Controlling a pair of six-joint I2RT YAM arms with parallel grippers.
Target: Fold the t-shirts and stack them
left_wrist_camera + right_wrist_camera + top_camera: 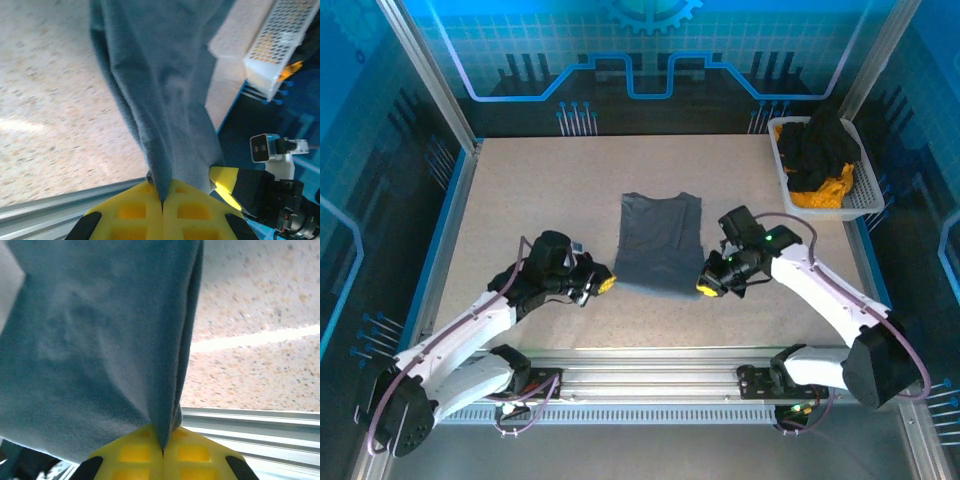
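The left gripper (604,285) has its yellow jaws pressed together on the near left corner of the slate-grey t-shirt (660,240), with the cloth pinched between them. That one shirt lies as a folded strip in the middle of the table (520,200), between the two grippers. The right gripper (706,288) is clamped the same way on the near right corner. At the far right, one white basket (865,200) holds a black t-shirt (820,145) on top of an orange-yellow t-shirt (820,192).

No legible text, labels or numbers.
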